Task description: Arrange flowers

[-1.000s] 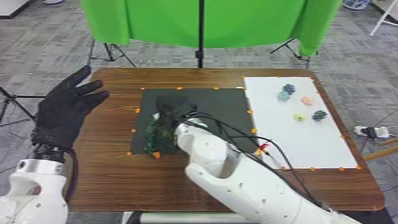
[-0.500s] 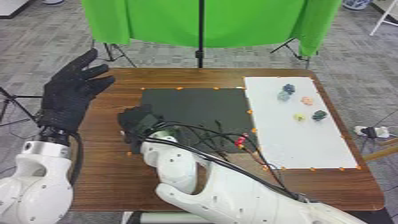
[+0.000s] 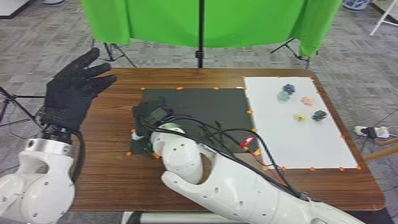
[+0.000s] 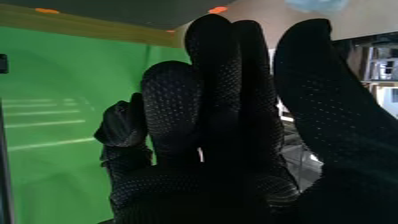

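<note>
Our right hand point(image 3: 153, 113) has shifted rightward over the dark mat point(image 3: 211, 101), its fingers loosely extended. We have our left hand point(image 3: 67, 104) open at the left, and our flower heads point(image 3: 319, 116) lie on the white sheet point(image 3: 311, 142), far right.

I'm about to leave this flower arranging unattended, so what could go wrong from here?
The loose cables by the right arm hang over the dark mat and might snag or drag anything lying beneath. On the white sheet, the pale blue flower sits close to the dark blue one, so the right hand could knock one while picking the other.
</note>
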